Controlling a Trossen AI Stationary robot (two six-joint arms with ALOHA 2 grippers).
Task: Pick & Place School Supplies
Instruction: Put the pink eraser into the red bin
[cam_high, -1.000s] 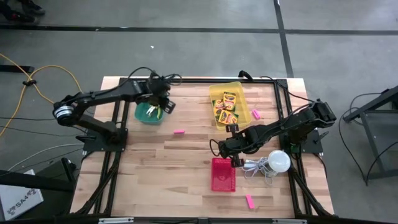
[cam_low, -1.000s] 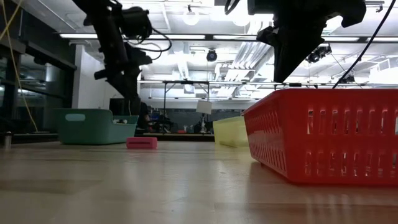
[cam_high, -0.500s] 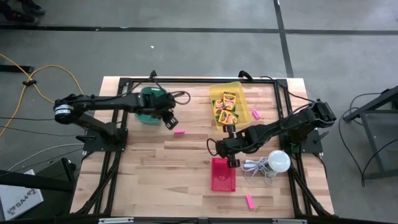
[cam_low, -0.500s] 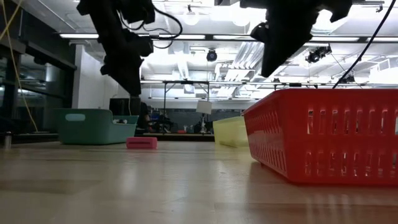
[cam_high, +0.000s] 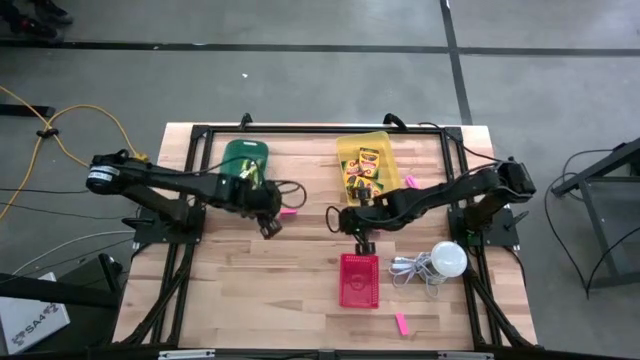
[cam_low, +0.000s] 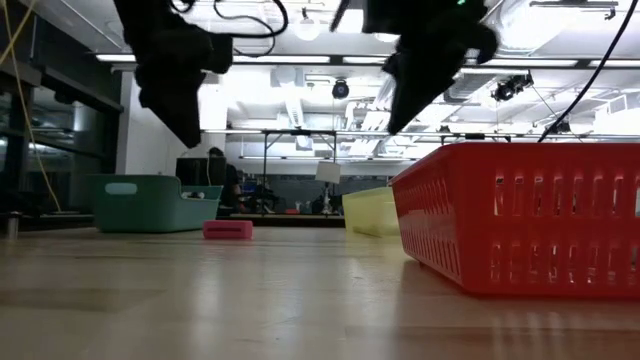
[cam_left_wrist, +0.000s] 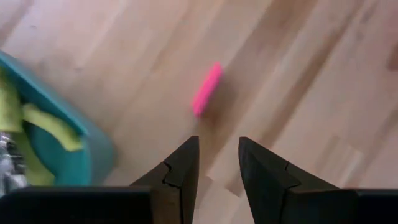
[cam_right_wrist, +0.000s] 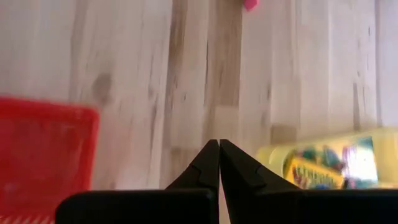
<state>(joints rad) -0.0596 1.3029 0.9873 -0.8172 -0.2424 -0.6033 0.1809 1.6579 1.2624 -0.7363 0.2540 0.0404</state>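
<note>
at the left of the wooden table (cam_high: 230, 270) the left arm reaches inward from its base, past the teal bin (cam_high: 243, 160) that sits near the far-left corner. the left wrist view shows yellow-green items lying inside that bin. the left gripper (cam_high: 268, 224) hangs above the bare wood just beside a pink eraser (cam_high: 290, 212); its 2 fingers (cam_left_wrist: 180, 171) stand a little apart with nothing between them, and the eraser lies flat on the boards ahead of the tips, not touching them.

toward the middle of the table, the yellow tray (cam_high: 388, 148) sits near the far edge and holds several crayon boxes (cam_high: 362, 172) packed side by side. the right gripper (cam_high: 358, 235) hovers over the wood between that tray and the red basket (cam_high: 359, 281), which stands nearer the front edge. its fingers (cam_right_wrist: 211, 163) are pressed together and carry nothing. in the right wrist view the red basket shows on one side of the tips and the yellow tray with a printed crayon box on the other.

further right, a 2nd pink eraser (cam_high: 411, 183) lies on the wood just beside the yellow tray. a 3rd pink eraser (cam_high: 400, 323) lies near the front edge, past the red basket. a white bulb (cam_high: 448, 259) with its coiled cord (cam_high: 410, 268) rests beside the basket, near the right arm's base.
</note>
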